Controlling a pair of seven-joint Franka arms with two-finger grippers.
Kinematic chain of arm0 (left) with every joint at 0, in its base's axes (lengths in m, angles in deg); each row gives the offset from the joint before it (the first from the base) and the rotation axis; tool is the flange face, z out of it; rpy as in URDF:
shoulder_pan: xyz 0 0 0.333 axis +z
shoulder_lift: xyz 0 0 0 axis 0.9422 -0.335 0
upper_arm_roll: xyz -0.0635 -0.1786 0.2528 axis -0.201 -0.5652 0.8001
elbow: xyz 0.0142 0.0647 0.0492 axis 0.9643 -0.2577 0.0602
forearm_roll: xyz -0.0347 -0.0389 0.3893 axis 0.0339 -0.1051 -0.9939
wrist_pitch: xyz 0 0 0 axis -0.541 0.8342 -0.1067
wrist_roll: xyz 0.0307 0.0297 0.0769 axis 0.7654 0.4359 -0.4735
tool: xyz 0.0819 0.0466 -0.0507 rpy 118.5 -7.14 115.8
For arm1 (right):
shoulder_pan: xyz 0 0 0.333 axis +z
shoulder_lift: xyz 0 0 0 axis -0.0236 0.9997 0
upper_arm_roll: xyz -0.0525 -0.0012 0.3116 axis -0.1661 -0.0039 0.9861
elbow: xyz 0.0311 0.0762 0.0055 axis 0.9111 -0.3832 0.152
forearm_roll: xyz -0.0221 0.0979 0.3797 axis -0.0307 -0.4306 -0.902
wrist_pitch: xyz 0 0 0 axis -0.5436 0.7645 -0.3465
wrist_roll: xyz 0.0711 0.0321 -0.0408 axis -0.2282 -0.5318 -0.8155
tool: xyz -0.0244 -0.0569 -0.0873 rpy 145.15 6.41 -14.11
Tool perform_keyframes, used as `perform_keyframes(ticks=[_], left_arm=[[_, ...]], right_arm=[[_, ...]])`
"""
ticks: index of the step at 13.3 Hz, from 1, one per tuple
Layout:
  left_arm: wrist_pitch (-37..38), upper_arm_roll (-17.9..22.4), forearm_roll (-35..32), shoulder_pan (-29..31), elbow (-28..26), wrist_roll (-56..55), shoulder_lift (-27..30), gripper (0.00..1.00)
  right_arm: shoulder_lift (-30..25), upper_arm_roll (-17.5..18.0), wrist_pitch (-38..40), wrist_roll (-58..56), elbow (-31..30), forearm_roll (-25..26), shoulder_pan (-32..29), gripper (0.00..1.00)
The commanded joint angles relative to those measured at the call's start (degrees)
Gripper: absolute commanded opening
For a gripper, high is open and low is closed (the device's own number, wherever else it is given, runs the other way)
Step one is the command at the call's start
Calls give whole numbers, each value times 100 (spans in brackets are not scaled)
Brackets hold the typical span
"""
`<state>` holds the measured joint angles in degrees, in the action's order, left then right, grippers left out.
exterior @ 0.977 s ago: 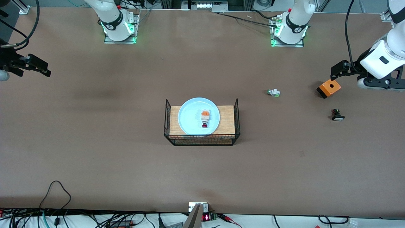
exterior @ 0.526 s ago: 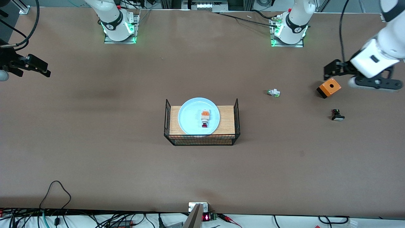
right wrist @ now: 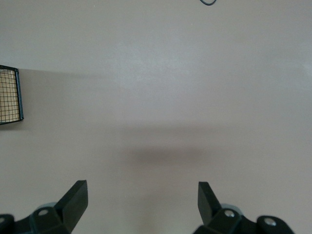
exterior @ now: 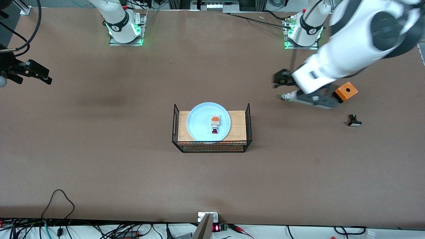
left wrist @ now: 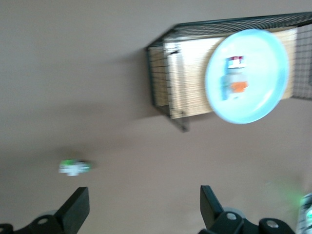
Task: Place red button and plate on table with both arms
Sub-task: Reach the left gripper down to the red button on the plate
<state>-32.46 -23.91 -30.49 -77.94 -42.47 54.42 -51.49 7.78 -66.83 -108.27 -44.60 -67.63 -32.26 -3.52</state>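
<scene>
The light blue plate (exterior: 199, 123) lies on the wood-topped wire rack (exterior: 239, 126) in the middle of the brown table (exterior: 132, 172). The red button (exterior: 215, 124) lies on the plate, red cap toward the front camera. My left gripper (exterior: 277, 80) is open and empty in the air, over the table between the rack and the left arm's end. Its wrist view shows the plate (left wrist: 263, 95), the button (left wrist: 235, 78) and its own open gripper (left wrist: 144, 209). My right gripper (exterior: 49, 76) is open and empty over the right arm's end of the table; its wrist view (right wrist: 142, 200) shows bare table.
A small white-and-green part (exterior: 286, 97) lies just under the left hand and shows in the left wrist view (left wrist: 74, 167). An orange box (exterior: 346, 91) and a black-bodied, white-capped button (exterior: 354, 121) lie toward the left arm's end. A rack corner (right wrist: 9, 95) shows in the right wrist view.
The left arm has swung fast from its end of the table toward the middle, past the orange box, to over the white-and-green part. The right gripper has barely moved.
</scene>
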Motion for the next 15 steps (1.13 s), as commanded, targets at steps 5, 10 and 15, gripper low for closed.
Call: perform_keyframes(ticks=[5,10,15], left_arm=[[-2197,-13,18,-1409,612,-1799,-1427,100],[-3571,5,-454,-1516,568,-1642,-1903,100],[-3669,13,-966,-1692,533,-1535,-1965,100]], right_arm=[[-6,-1,28,-31,48,-51,6,100],[-33,17,134,-31,48,-51,24,100],[-33,-1,143,-13,48,-59,24,100]])
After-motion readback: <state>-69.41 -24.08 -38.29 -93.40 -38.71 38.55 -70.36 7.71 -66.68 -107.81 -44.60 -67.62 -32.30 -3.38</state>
